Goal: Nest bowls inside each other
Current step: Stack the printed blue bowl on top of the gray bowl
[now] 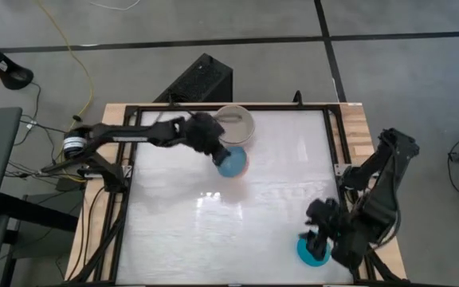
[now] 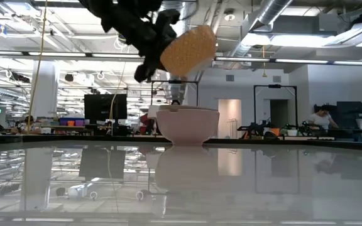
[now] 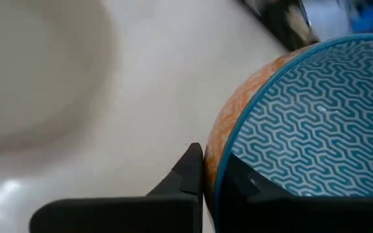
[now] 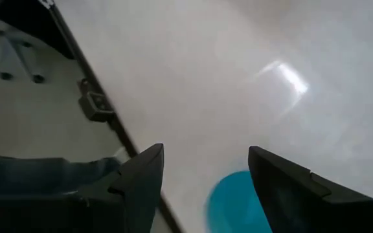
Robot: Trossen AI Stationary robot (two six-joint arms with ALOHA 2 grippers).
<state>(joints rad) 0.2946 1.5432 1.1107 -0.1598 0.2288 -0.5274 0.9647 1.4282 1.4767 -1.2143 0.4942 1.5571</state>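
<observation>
Your left pincer (image 1: 223,153) pinched the rim of the patterned blue bowl (image 1: 232,163), lifted just beside the grey bowl (image 1: 234,123) at the worktop's (image 1: 213,231) far edge. Your right pincer (image 4: 203,175), spread wide, hovered over the teal bowl (image 1: 312,250) well apart, near corner.

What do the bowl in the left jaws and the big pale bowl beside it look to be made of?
Patterned bowl: probably glazed ceramic, though melamine is possible. It has a crisp teal zigzag print inside, a speckled orange outside and a thin hard rim pinched by the left gripper. Pale bowl: matte, plain pinkish-cream, thick-walled and opaque, so stoneware or plastic; the look leaves it open.
</observation>
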